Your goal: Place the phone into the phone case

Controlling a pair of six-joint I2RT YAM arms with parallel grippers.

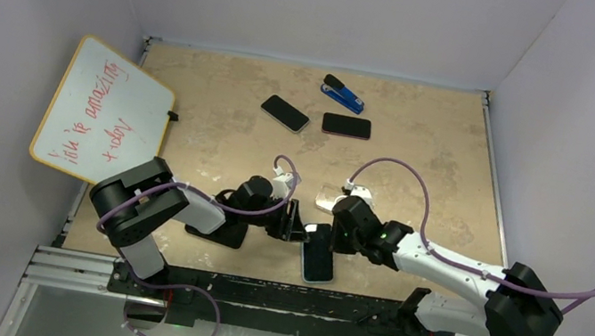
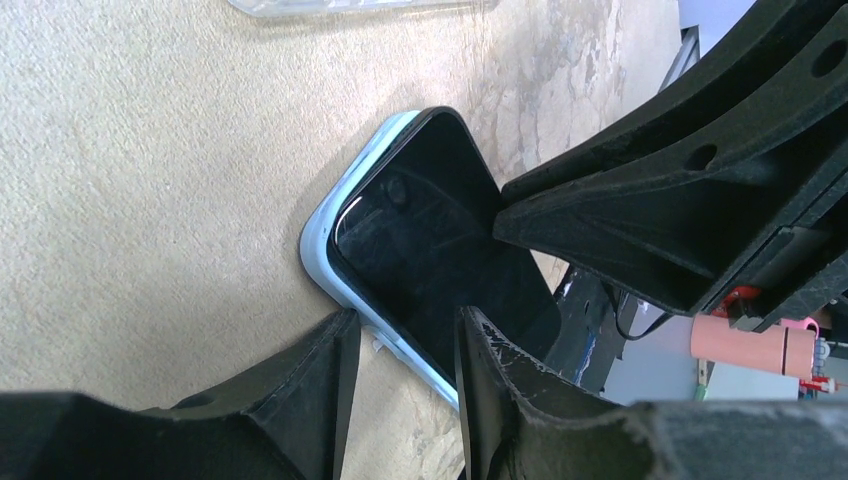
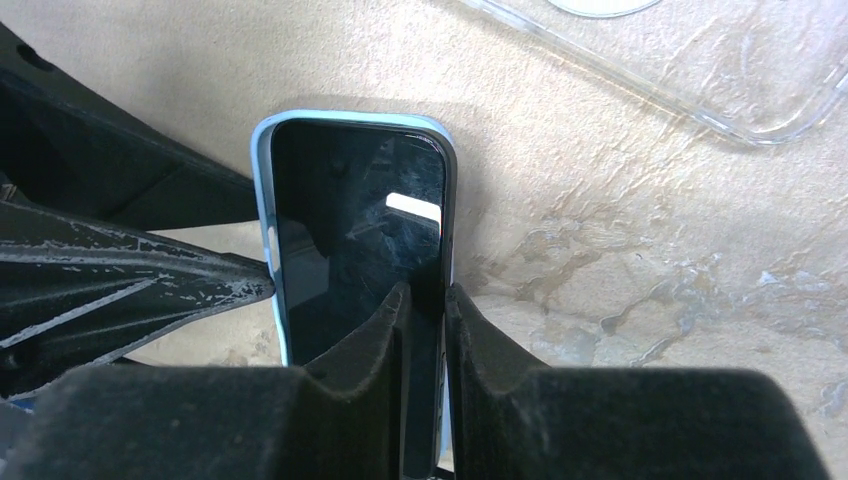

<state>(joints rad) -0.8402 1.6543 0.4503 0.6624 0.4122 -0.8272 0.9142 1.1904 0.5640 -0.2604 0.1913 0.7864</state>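
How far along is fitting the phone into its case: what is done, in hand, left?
Done: the phone lies screen-up in the light-blue case, its rim showing along one long side and one end. In hand: left jaws straddle one long edge, right jaws pinch the other. Remaining: the pinched edge looks not quite seated, so pressing it home and releasing probably remain.

The left arm (image 1: pixel 180 206) and right arm (image 1: pixel 451 266) both reach low over the near middle of the tabletop (image 1: pixel 418 183), wrists bent inward. The left pincer (image 2: pixel 400 328) holds its fingers apart astride the left long edge of the phone (image 1: pixel 317 263). The right pincer (image 3: pixel 425 297) has its fingers nearly together astride the right edge; whether they pinch it is unclear.
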